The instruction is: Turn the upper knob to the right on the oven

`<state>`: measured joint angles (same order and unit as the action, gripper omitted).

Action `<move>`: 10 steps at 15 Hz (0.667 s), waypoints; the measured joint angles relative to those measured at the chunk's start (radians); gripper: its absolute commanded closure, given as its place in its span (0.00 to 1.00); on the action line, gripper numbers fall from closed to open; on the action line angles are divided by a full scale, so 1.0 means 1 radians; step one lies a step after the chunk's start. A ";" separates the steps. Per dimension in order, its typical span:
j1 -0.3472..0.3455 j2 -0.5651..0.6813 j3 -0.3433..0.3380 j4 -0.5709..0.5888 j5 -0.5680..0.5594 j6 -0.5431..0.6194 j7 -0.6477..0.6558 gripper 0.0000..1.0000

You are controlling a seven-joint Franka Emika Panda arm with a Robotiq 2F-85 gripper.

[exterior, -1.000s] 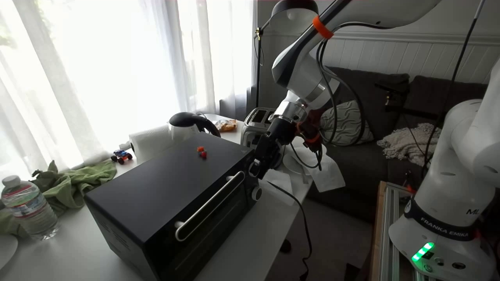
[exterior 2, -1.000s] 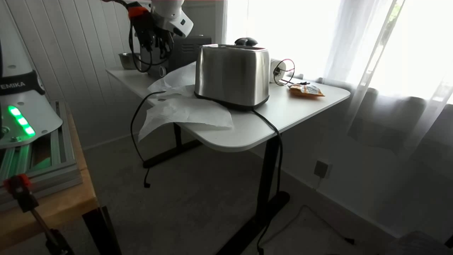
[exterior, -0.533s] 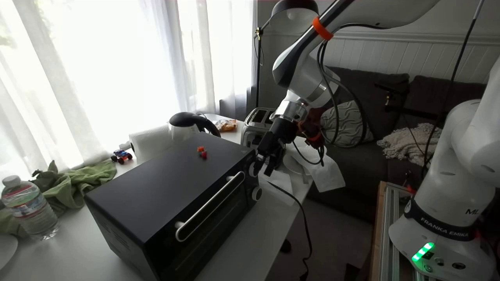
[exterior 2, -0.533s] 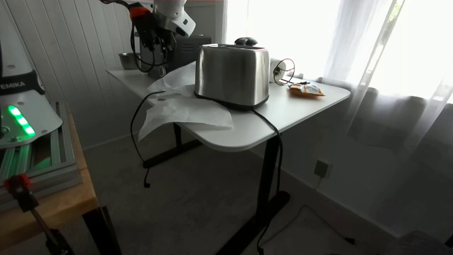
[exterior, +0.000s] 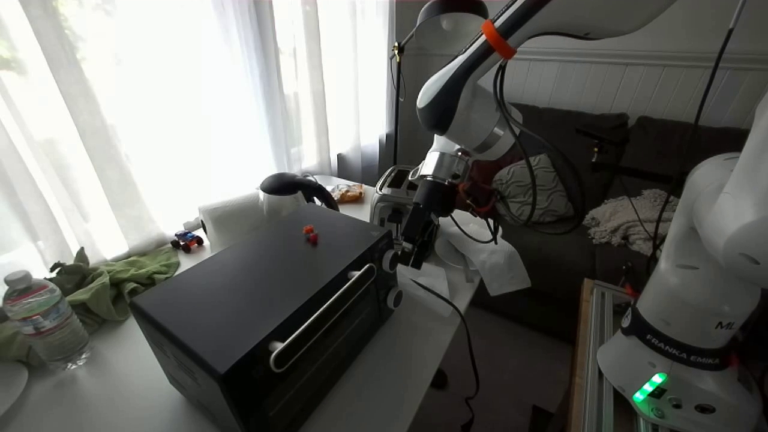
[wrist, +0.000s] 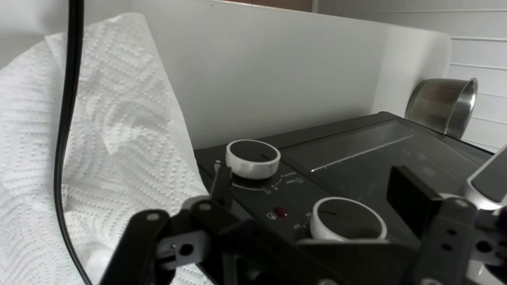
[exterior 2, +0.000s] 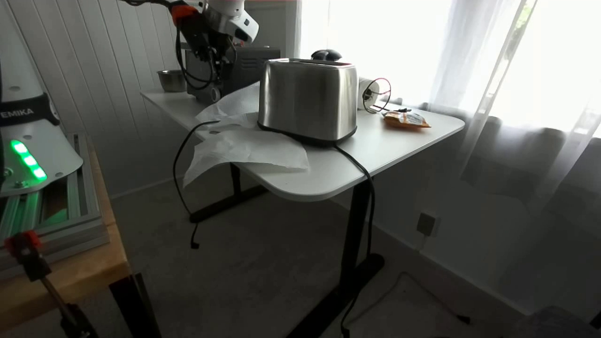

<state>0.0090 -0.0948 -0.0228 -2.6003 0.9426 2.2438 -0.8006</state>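
Standing parted, fingers (wrist: 414, 200) of the gripper (wrist: 313, 184), upper knob (wrist: 350, 218) of the oven (wrist: 376, 152) seen between them toward four o'clock in the wrist view, lower knob (wrist: 253, 154) at its ten o'clock, paper towel (wrist: 126, 142) out at nine.

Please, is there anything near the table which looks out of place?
Yes: in an exterior view, a paper towel hangs untidily, partly off the table, and a black cord dangles beside it, its plug connected to nothing.
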 measured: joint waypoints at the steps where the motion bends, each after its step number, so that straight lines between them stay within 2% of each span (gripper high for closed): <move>1: 0.002 -0.012 0.007 0.001 -0.027 0.000 0.032 0.00; 6: 0.021 -0.092 0.055 0.014 -0.203 0.001 0.226 0.00; 10: 0.036 -0.156 0.091 0.021 -0.427 0.001 0.422 0.00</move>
<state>0.0453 -0.2511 0.0685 -2.5788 0.5152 2.2447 -0.3783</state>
